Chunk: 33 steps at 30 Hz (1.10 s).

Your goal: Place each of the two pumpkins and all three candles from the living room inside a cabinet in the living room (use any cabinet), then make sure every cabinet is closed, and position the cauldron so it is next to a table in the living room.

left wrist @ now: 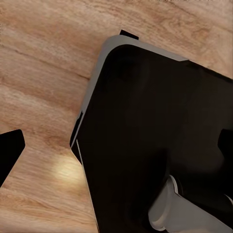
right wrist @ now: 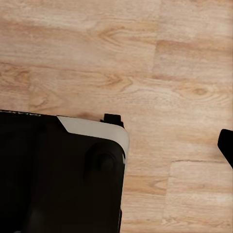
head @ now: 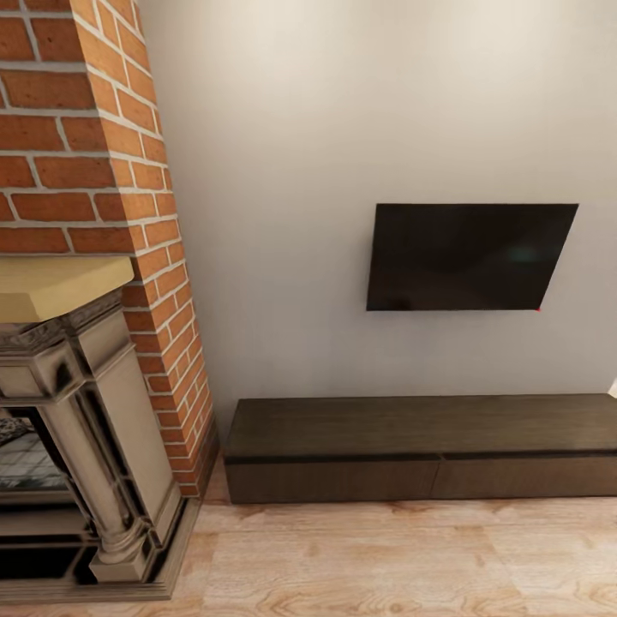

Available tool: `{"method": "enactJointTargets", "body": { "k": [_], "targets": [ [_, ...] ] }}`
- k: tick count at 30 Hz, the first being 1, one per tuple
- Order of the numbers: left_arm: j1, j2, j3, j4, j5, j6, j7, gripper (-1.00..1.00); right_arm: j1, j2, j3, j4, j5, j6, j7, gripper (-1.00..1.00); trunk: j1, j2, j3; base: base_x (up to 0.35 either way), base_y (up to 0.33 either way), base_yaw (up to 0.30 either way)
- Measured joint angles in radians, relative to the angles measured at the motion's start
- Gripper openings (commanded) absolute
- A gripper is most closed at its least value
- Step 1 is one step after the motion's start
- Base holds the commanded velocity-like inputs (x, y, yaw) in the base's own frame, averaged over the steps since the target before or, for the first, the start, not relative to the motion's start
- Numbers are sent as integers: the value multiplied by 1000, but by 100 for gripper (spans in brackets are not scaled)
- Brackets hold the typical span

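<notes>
The cabinet (head: 411,446) is seen closed, well ahead; squarer approach is advised. Neither pincer's opening can be told.

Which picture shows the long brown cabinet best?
The head view: the cabinet sits against the wall under the TV, with its flat drawer fronts shut. The two wrist views look down at the wooden floor and the robot's dark base instead.

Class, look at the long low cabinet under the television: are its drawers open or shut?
Shut: both drawer fronts of the cabinet sit flush, with no pale interior showing.
</notes>
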State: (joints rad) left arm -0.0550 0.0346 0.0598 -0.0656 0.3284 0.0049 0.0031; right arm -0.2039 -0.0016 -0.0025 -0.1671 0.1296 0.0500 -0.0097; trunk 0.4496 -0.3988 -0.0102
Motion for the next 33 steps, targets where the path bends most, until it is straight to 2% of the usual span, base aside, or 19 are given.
{"method": "enactJointTargets", "body": {
  "k": [33],
  "targets": [
    [0, -1, -2, -31, -1, 4, -12, 100, 0, -1, -4, -1, -6, -3, 3, 100, 0, 0, 0, 0, 0, 0]
  ]
}}
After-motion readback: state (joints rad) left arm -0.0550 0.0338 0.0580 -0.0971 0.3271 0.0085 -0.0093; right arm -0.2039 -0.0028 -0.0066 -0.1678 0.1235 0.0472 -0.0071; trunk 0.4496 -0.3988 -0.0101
